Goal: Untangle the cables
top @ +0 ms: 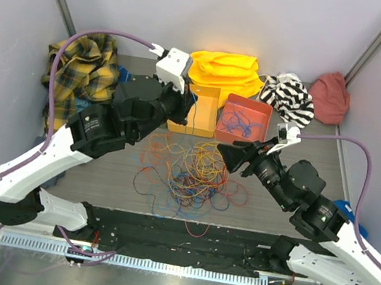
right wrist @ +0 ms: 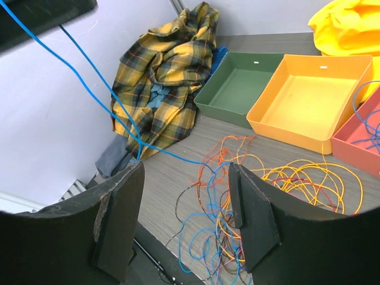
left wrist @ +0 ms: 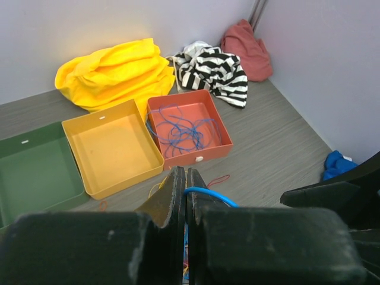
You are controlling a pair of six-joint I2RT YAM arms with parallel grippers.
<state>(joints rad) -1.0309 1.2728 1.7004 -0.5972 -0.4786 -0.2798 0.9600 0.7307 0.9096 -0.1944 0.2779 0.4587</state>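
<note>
Cables lie beneath spread right claw; left claw pinches one.

Back wall is basically blocked: plaid shirt, yellow cloth, striped cloth and red cloth piled along it. Yellow tray and red tray sit side by side in front, touching. Cable pile fills the middle of the tabletop between the left arm and right arm, and a slack blue cable slants up out of it. Open strip right of the red tray.
</note>
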